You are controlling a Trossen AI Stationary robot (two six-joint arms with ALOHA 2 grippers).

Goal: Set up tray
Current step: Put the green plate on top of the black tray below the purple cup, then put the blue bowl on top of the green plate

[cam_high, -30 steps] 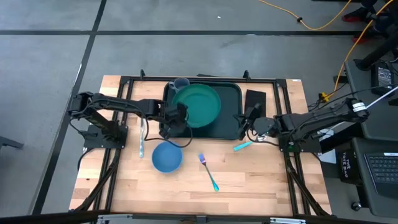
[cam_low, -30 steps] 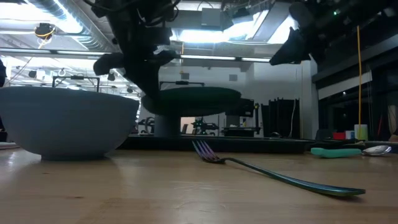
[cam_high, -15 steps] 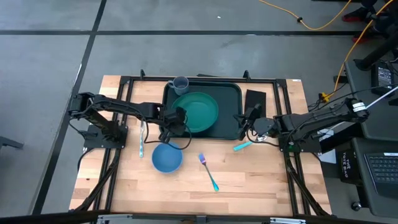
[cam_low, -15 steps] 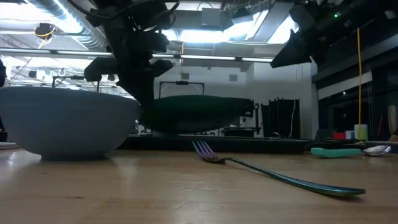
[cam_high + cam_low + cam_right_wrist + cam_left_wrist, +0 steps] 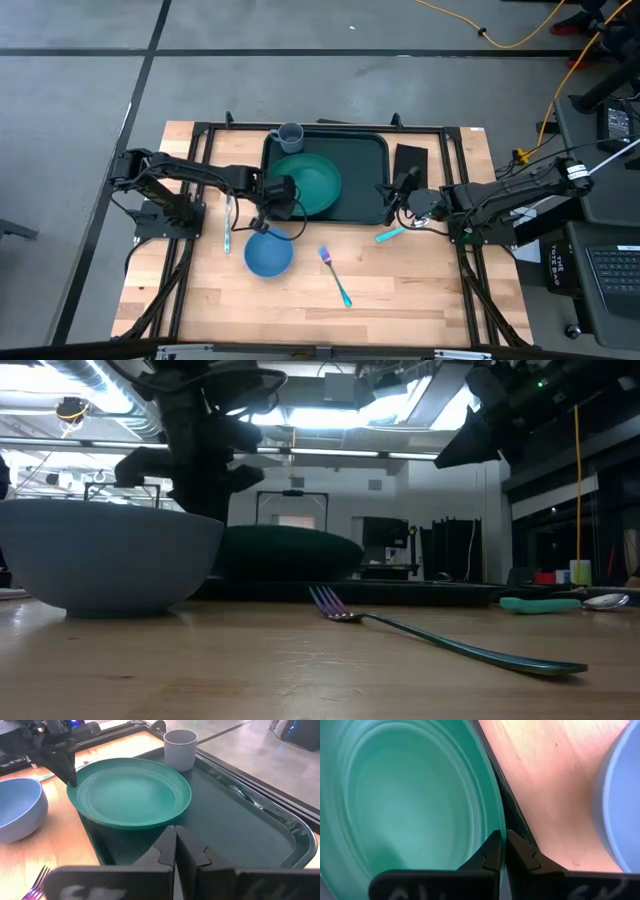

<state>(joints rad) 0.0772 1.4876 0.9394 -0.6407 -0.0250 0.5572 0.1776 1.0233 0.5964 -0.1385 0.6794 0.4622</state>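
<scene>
Tray: the dark green tray [image 5: 365,175] lies at the far middle of the table [image 5: 400,290], with its long side across; in the right wrist view [image 5: 240,820] its raised rim and bare floor show.
Plate: a round green plate [image 5: 305,183] sits in the tray's left part, its left edge out over the tray's rim; the right wrist view [image 5: 130,792] shows that edge raised above the rim.
Left claw: the left claw [image 5: 268,196] is at the plate's left edge, its fingers closed on the plate's rim; the left wrist view [image 5: 500,851] shows the two fingertips together with the thin green rim between them.
Right claw: the right claw [image 5: 392,190] hangs at the tray's right end with its fingers pressed together and nothing between them; in the right wrist view [image 5: 175,842] it points across the tray toward the plate.
Cup: a grey-blue cup [image 5: 290,136] stands upright in the tray's far left corner, just beyond the plate, also seen at [image 5: 180,749].
Bowl: a blue bowl [image 5: 268,252] stands on the table near the tray's left front corner, close to the left claw.
Fork: a fork [image 5: 335,277] with a teal handle lies on the wood in front of the tray, right of the bowl.
Other cutlery: one teal-handled piece [image 5: 228,224] lies left of the tray, another [image 5: 391,235] at the tray's right front corner below the right claw; which kind each is cannot be told.
Napkin: a black napkin [image 5: 410,160] lies flat just right of the tray.
Writing: pale marks on both claws' near edges in the wrist views are cut off and cannot be read.
</scene>
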